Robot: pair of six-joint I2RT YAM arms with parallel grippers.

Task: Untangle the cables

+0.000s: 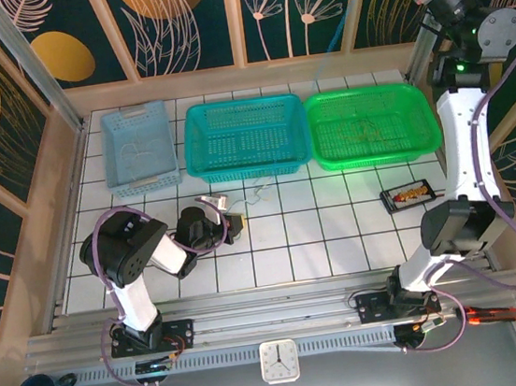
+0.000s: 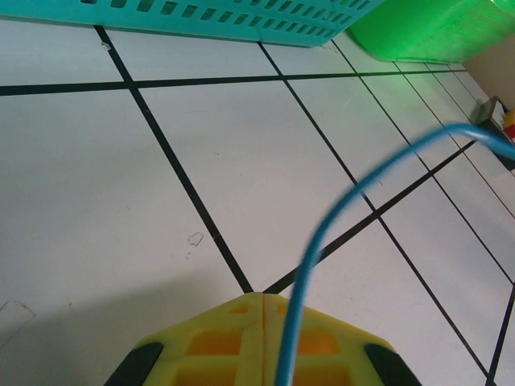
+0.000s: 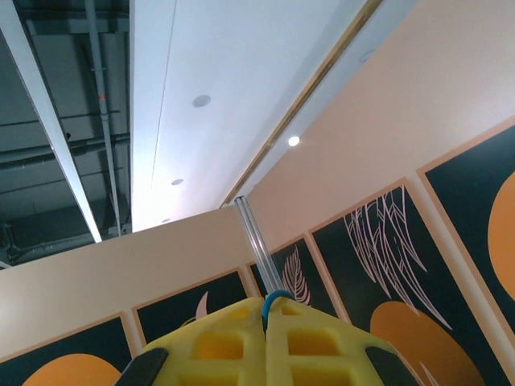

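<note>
Above the tabletop (image 1: 338, 230) the right arm (image 1: 462, 130) reaches high and the left arm (image 1: 134, 255) sits low. The right claw (image 3: 265, 304) and left claw (image 2: 261, 299) each pinch the blue cable (image 2: 338, 213), strung between them. This looks like the separating pull. Next comes gentle tension, then setting it down.

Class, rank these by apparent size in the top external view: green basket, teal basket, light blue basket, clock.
1. green basket and teal basket, too alike to separate
2. light blue basket
3. clock

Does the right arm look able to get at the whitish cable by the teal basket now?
Probably not: the right gripper is shut on the blue cable, pointing upward, far from the whitish cable.
</note>
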